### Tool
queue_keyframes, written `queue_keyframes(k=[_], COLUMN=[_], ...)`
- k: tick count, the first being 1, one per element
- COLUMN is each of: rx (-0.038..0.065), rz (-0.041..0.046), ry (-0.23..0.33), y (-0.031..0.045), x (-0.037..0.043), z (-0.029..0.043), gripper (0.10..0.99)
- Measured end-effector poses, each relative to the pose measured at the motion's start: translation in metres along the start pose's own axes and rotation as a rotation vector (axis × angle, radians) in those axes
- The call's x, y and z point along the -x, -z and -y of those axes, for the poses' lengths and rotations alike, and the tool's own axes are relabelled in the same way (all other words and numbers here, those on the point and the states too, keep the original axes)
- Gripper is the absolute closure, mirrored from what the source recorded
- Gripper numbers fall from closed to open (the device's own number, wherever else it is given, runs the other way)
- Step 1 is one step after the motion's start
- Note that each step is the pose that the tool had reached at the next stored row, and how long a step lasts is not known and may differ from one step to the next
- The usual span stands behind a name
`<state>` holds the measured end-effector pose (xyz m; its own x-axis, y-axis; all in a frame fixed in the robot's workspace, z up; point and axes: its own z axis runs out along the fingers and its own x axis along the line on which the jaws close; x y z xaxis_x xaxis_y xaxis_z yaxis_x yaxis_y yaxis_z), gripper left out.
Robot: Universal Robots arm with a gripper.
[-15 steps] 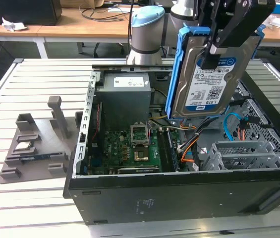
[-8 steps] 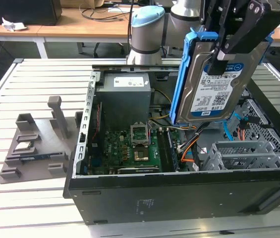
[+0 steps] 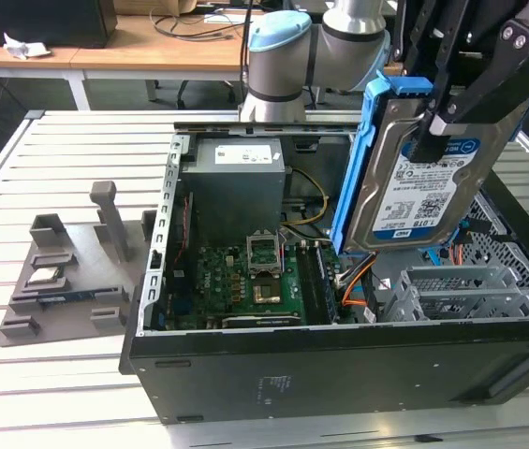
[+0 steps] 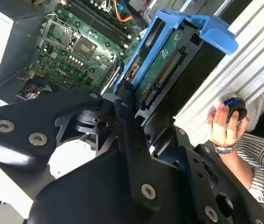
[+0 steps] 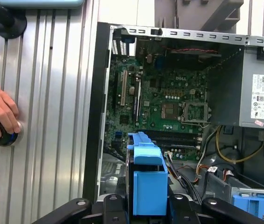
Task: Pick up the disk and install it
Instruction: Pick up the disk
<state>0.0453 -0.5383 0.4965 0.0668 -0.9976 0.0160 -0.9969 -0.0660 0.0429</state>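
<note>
The disk (image 3: 414,182), a silver hard drive with a white-and-blue label in a blue carrier bracket, hangs upright and tilted above the right half of the open computer case (image 3: 339,365). My gripper (image 3: 437,131) is shut on its upper part, black fingers clamping both faces. In the second wrist view the disk (image 4: 162,70) shows its green circuit board side, with the gripper (image 4: 124,109) pinching its near end. In the first wrist view the blue carrier of the disk (image 5: 146,179) stands edge-on between the gripper (image 5: 146,207) linkages, over the case interior.
Inside the case lie a green motherboard (image 3: 245,281), a grey power supply (image 3: 236,178) and a metal drive cage (image 3: 461,290) with orange cables beside it. A grey parts fixture (image 3: 67,271) sits at the exterior view's left. A person's hand (image 5: 1,116) holds a knob on the table.
</note>
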Motion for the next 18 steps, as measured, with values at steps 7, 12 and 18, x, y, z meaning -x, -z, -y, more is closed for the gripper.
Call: queue_keyframes(k=[7, 12, 18], rx=[0.001, 0.001, 0.002], rz=[0.0002, 0.0001, 0.0001], ry=[0.0, 0.0, 0.0], y=[-0.0004, -0.0006, -0.001], x=[-0.0035, -0.0049, -0.0059], z=[0.0295, 0.045, 0.0588], gripper=[0.718, 0.718, 0.718])
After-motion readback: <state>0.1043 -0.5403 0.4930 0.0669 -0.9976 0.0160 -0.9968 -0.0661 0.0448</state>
